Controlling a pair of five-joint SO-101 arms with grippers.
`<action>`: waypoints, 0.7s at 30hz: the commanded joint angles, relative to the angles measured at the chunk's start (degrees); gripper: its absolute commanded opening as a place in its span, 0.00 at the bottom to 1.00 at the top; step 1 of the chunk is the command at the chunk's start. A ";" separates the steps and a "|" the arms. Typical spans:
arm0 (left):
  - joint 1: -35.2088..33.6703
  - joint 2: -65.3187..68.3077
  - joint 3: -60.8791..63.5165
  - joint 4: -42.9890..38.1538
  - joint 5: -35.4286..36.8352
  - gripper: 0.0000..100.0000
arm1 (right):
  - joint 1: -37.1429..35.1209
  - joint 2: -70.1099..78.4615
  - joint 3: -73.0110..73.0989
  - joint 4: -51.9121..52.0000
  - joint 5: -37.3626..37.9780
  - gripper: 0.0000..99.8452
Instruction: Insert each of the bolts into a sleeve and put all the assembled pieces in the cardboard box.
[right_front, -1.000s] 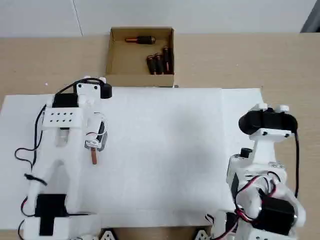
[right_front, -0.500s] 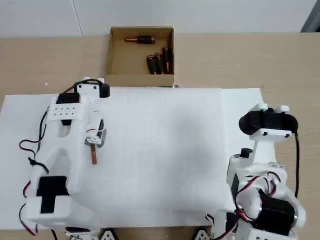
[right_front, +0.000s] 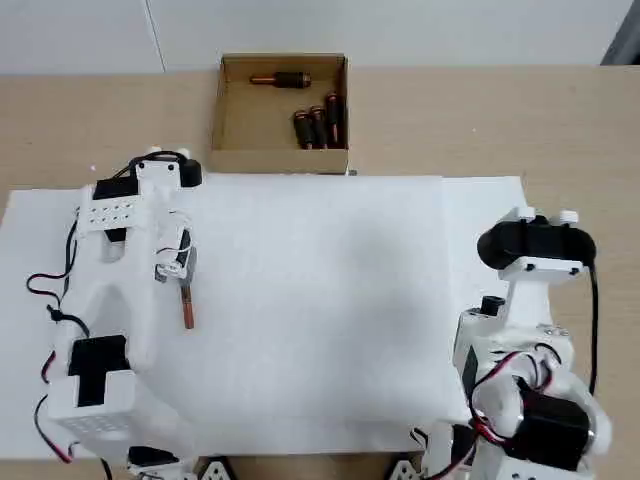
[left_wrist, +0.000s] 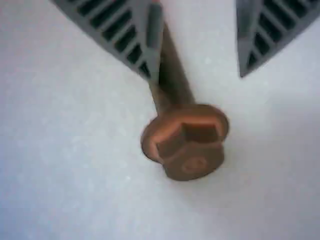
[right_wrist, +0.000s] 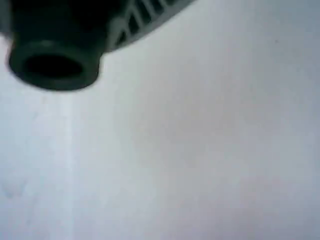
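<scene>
White plastic arms (right_front: 110, 290), black servo motors (right_front: 535, 245), red and black cables (right_front: 55, 315), grey ribbed tool fingers (left_wrist: 115, 30)

My left arm (right_front: 115, 290) is stretching forward on my left side, wrist bending down. Left gripper (left_wrist: 197, 72) is hanging low, jaws standing apart. One finger (left_wrist: 125, 35) is touching shank of bolt (left_wrist: 185, 142); other finger (left_wrist: 270, 30) is standing off it. My right arm (right_front: 530, 300) is sitting folded back over its base. With right gripper (right_wrist: 65, 30) I am clamping sleeve (right_wrist: 52, 67), its open bore facing up toward my wrist.
</scene>
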 joint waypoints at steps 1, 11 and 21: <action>1.49 -0.53 -1.27 -0.88 -0.09 0.10 | 0.22 0.04 -0.18 -1.27 -0.09 0.00; 4.04 -1.41 -1.27 -0.97 0.09 0.10 | 0.22 -0.04 -0.18 -1.27 -0.09 0.00; 1.85 1.41 -1.19 -3.34 0.09 0.09 | 0.22 -0.22 -0.18 -1.27 -0.09 0.00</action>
